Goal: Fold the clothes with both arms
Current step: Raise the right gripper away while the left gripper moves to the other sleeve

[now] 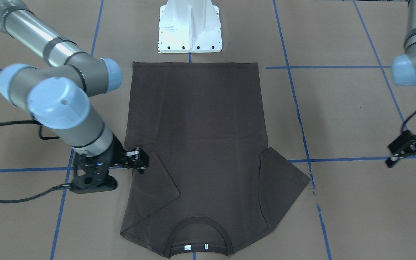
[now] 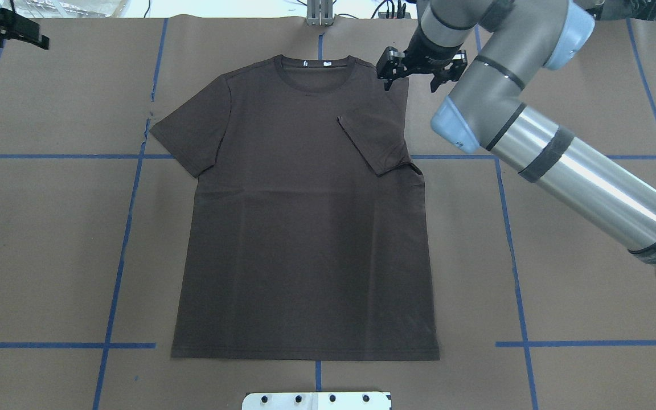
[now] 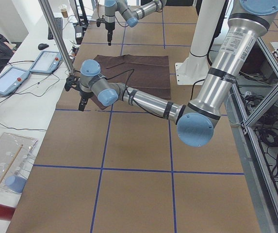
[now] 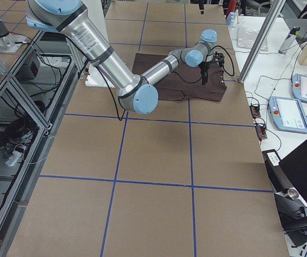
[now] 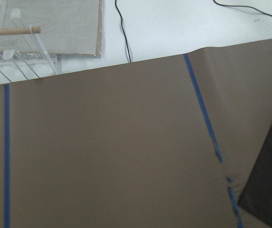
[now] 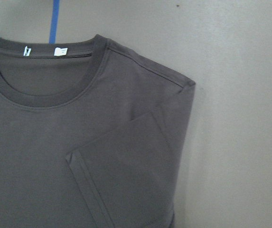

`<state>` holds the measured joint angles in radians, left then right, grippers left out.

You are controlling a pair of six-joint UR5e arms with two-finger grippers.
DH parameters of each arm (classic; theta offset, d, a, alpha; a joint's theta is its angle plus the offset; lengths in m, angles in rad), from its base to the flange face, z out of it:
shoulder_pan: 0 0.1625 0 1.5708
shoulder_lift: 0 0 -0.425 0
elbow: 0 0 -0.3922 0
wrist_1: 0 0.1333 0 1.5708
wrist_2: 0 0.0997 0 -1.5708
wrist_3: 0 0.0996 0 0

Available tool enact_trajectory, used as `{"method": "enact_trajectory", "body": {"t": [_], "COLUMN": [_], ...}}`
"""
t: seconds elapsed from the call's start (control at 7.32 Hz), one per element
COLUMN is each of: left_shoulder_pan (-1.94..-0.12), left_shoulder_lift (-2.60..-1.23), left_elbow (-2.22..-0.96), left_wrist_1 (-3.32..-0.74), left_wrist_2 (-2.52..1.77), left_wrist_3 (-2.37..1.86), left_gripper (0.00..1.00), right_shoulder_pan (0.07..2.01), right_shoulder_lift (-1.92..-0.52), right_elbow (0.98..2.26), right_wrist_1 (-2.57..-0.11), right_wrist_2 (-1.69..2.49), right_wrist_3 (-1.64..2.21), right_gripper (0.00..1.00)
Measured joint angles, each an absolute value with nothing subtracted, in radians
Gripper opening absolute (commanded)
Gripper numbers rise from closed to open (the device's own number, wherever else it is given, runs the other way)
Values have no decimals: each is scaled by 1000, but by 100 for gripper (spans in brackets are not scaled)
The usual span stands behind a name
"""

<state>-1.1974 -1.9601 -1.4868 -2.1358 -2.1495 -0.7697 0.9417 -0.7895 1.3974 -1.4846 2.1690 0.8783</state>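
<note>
Thin floppy T-shirt point(image 2: 305, 228), prob slides easy, so pinch shoulder + hem edges. Right gripper point(image 2: 411, 84) and left gripper point(image 1: 406, 164) both spread, empty.

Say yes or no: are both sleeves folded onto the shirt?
No, the sleeve by the right tool is folded in; the other sleeve lies spread out.
</note>
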Motion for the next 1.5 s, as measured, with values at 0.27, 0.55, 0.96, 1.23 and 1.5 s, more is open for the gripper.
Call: {"method": "enact_trajectory", "body": {"t": [0.27,0.55,0.96,1.23,1.5], "left_shoulder_pan": [-1032,-896,-822,-802,-781], "left_shoulder_lift": [-1979,-1986,-2043,-2056,-2056], "left_elbow": [-1482,-1433,-1294,-1272,-1269], "left_wrist_1": [-2191,-2220,-2299,-2303,-2301], "left_wrist_2": [-1936,-1742,-1635,-1627,-1626], "left_wrist_3": [-1033,-1193,-1299,-1307,-1305], "left_gripper": [100,100,100,100,99], "right_shoulder_pan": [1012,1027,1025,1023,1021], "right_shoulder_lift": [-884,-937,-944,-944,-944], "right_elbow": [1529,1572,1575,1575,1573], "right_wrist_1": [-1619,-1647,-1646,-1645,-1644], "right_wrist_2": [2231,2245,2243,2242,2240], "right_wrist_3": [733,666,662,667,669], "right_gripper": [100,100,100,100,100]}}
